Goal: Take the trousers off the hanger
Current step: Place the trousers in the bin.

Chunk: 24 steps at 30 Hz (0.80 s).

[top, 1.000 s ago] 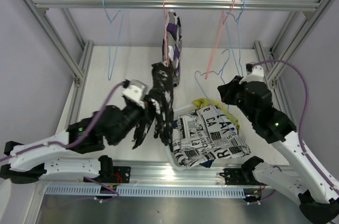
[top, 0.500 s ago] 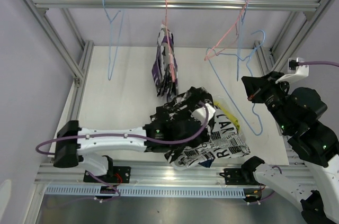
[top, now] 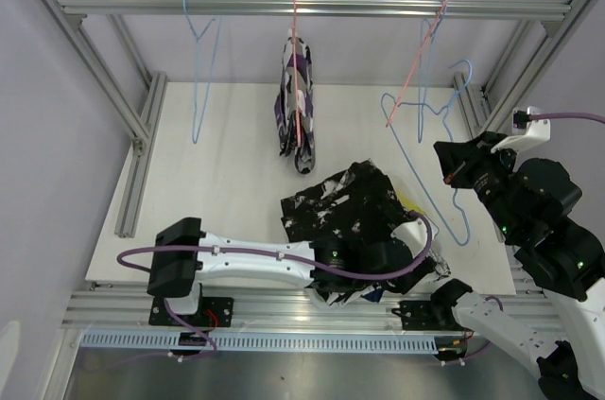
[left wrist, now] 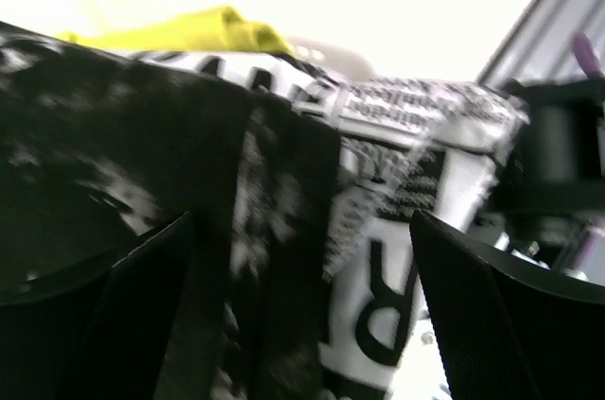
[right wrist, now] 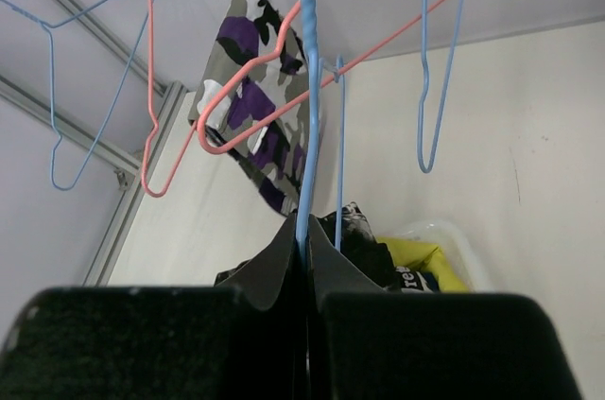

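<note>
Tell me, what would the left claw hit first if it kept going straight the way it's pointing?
The black-and-white splatter trousers: they fill the gap ahead of the open left claw, seemingly very close, with the grey-white patterned trousers just beside them. Exact depth is unclear.

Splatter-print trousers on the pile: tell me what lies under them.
A grey-white lettered pair pokes out beneath the splatter trousers, with a yellow pair beside it. Anything deeper is covered.
</note>
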Motion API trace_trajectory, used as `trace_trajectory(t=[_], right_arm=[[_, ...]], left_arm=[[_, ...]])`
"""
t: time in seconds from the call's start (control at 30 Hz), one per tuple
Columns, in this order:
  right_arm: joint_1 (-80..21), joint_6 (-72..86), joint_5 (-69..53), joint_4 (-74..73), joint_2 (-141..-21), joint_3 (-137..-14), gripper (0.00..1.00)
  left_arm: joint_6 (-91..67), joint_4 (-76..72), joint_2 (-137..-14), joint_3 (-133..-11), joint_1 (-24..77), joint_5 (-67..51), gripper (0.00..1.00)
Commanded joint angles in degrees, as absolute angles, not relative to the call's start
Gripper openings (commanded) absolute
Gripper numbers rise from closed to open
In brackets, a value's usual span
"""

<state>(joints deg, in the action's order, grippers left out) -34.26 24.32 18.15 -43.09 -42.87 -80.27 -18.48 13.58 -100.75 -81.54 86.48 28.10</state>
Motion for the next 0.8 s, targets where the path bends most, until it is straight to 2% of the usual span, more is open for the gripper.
trace_trajectory(t=[0.0,0.37,0.53,0.77], right_arm=[[-34.0,23.0,19.4,-42.3,-42.3,-81.1,0.0],[-34.0,23.8,18.7,-40.8,-42.0,-80.2,0.0],[-34.0,23.8,17.9,-41.0,-41.4,-80.3,0.0],[-34.0,23.8,18.0,-41.6,-39.9,-78.8,0.0]], left_arm=[[-20.8,14.4,-99.0,-82.3,88.3,26.7,0.99],[-20.1,22.2,-81.9,-76.6,91.8,35.3,0.99],[-18.6,19.3,-74.3,-69.4,91.3,40.4,0.99],[-19.1,10.2,-76.7,-62.8,85.8,40.0,0.99]])
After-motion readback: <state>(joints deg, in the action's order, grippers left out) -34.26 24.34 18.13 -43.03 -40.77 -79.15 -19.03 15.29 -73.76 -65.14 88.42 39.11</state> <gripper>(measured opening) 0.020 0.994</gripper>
